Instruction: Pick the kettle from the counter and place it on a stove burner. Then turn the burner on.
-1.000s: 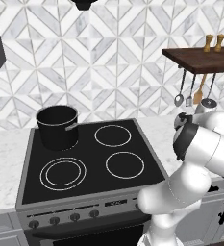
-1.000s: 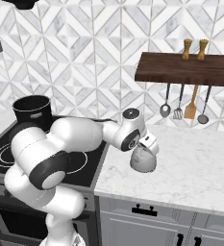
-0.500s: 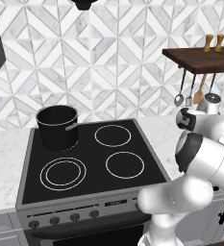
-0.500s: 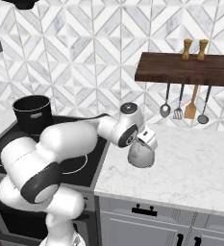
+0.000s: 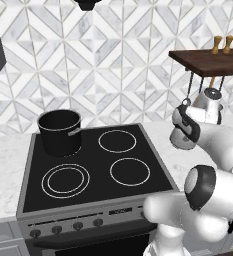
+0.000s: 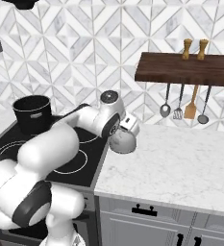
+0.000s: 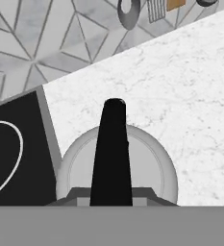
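— Marble-look counter [image 6: 180, 163] runs to the right of your black glass cooktop [image 5: 93, 165]; where is the kettle?

— You have the kettle [image 6: 123, 141] lifted clear of the counter, hanging under the gripper [image 6: 128, 126] just past the cooktop's right edge; in the left base view the kettle [image 5: 184, 134] sits up at the arm's end, in front of the wall.

— And the jaws?

— You see them closed on the kettle's dark handle [image 7: 112, 149], which runs straight up the middle of the hand view over its pale round body [image 7: 147, 168].

— Anything on the stove?

— A black pot [image 5: 60, 131] stands on the back left ring; the front right burner [image 5: 130, 171] shows as a thin white circle; utensils [image 6: 180, 103] hang under the wooden shelf [image 6: 185, 69].
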